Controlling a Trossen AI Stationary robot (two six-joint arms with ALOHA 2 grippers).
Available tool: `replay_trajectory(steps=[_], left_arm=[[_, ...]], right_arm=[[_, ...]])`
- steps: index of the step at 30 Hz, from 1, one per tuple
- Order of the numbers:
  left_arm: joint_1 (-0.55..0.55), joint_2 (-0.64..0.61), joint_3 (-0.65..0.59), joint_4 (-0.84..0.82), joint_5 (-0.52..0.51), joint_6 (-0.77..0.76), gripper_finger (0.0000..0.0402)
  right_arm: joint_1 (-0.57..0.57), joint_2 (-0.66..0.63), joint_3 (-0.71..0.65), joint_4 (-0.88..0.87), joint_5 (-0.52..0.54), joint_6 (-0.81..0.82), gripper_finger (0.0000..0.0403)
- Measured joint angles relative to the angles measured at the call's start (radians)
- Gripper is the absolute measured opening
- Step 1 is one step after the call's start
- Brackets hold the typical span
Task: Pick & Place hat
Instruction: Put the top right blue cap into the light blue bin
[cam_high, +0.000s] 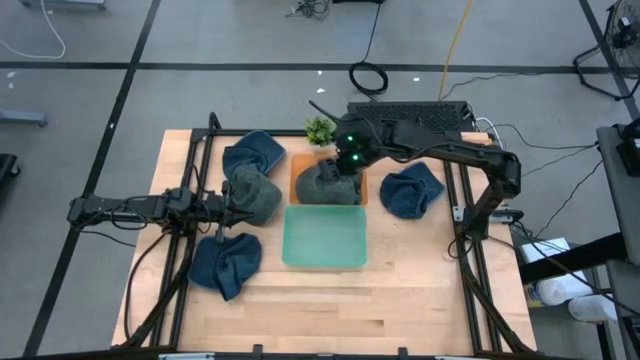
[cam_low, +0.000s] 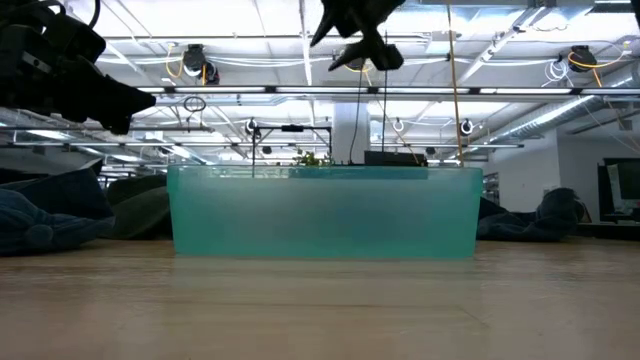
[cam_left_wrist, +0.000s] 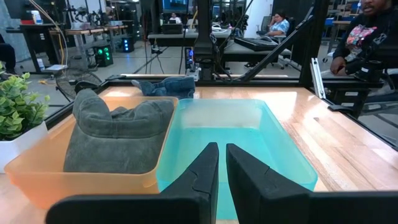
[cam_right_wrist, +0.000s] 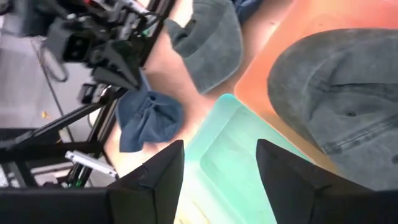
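Observation:
A grey hat lies crown up in the orange bin; it also shows in the left wrist view and the right wrist view. My right gripper hangs open above this hat, fingers pointing down, touching nothing. A teal bin stands next to the orange bin, toward the table's near edge. My left gripper is raised over a grey-green hat on the table at the left. Its fingers are shut and empty, pointing toward the bins.
Blue hats lie on the table at the far left, the near left and right of the bins. A small potted plant stands behind the orange bin. People sit beyond the table.

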Motion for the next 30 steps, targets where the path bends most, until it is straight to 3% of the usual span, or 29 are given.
replay_trajectory(steps=[13, 20, 23, 30], left_arm=[[0.0, 0.0, 0.0, 0.0, 0.0, 0.0, 0.0037], [0.0, 0.0, 0.0, 0.0, 0.0, 0.0, 0.0037], [0.0, 0.0, 0.0, 0.0, 0.0, 0.0, 0.0037], [0.0, 0.0, 0.0, 0.0, 0.0, 0.0, 0.0037]], right_arm=[[0.074, -0.065, -0.001, -0.002, -0.133, -0.113, 0.0286], [0.116, -0.071, -0.002, -0.004, -0.141, -0.18, 0.0286], [0.13, -0.072, -0.002, -0.016, -0.2, -0.199, 0.0282], [0.156, -0.079, -0.002, -0.137, -0.229, -0.211, 0.0282]])
